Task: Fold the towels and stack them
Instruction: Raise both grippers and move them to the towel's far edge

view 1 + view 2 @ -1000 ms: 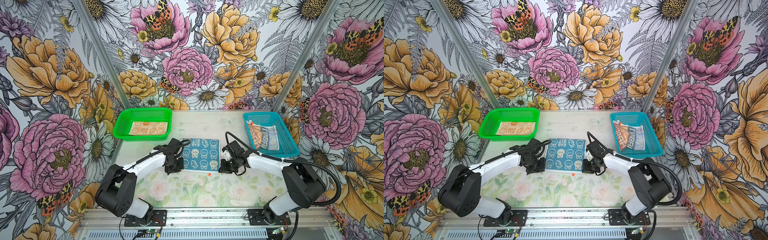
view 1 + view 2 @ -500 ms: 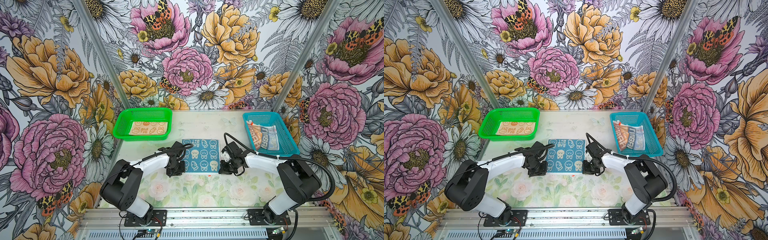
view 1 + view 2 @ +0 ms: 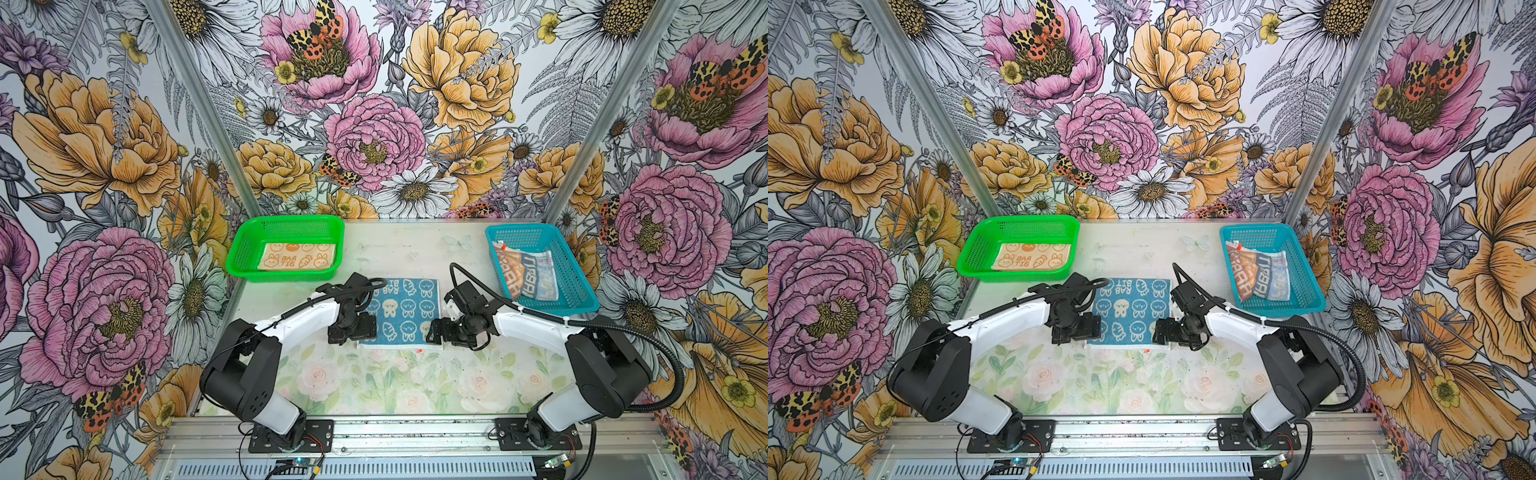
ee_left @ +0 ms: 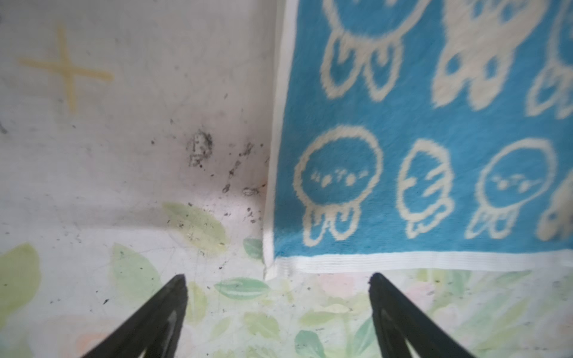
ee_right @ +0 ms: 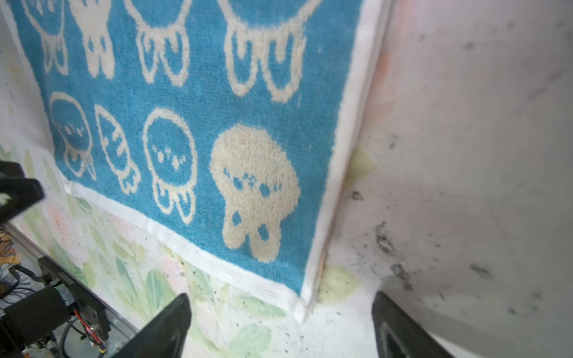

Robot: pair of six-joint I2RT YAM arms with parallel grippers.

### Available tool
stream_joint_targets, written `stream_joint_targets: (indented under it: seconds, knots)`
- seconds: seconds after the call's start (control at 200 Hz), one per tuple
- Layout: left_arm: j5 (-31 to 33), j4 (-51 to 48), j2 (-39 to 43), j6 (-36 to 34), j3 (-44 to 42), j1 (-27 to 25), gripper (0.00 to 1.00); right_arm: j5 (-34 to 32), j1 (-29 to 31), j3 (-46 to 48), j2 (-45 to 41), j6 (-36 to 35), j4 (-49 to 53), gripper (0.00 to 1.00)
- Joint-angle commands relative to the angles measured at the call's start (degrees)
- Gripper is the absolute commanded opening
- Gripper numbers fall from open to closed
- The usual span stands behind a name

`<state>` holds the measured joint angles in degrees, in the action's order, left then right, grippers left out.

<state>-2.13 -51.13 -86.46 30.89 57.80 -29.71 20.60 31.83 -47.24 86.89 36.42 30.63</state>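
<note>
Two black grippers stand released: the left gripper (image 4: 277,279) and right gripper (image 5: 280,296) spread at the near corners of one flat, fluffy teal-blue bunny towel (image 3: 399,311) on the floral table (image 3: 395,382). Beyond are two plastic mesh baskets. The green basket (image 3: 286,222) holds one folded orange bunny towel (image 3: 297,259), and the blue basket (image 3: 523,228) holds one rumpled striped towel (image 3: 528,276).

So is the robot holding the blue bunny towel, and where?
Nothing is held. The blue bunny towel lies flat, and both arms' jaws stand open at its two near corners, not gripping it.
</note>
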Motion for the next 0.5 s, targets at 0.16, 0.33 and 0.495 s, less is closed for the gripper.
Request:
stream_joint_targets:
  seconds: [0.16,0.33,0.495]
  knots:
    - [-8.8,8.5,3.8,3.5,12.3,6.3,0.99,-0.4,-4.3,-11.0,-4.3,0.4,4.6,0.99]
    - [-20.1,25.9,-4.1,13.0,13.9,8.3,0.99,10.3,-10.9,-15.3,4.1,6.2,-11.0,0.99]
    - [-23.8,29.9,-15.2,14.9,19.8,8.5,0.99,14.8,-12.0,-23.0,16.4,10.9,-21.0,0.99]
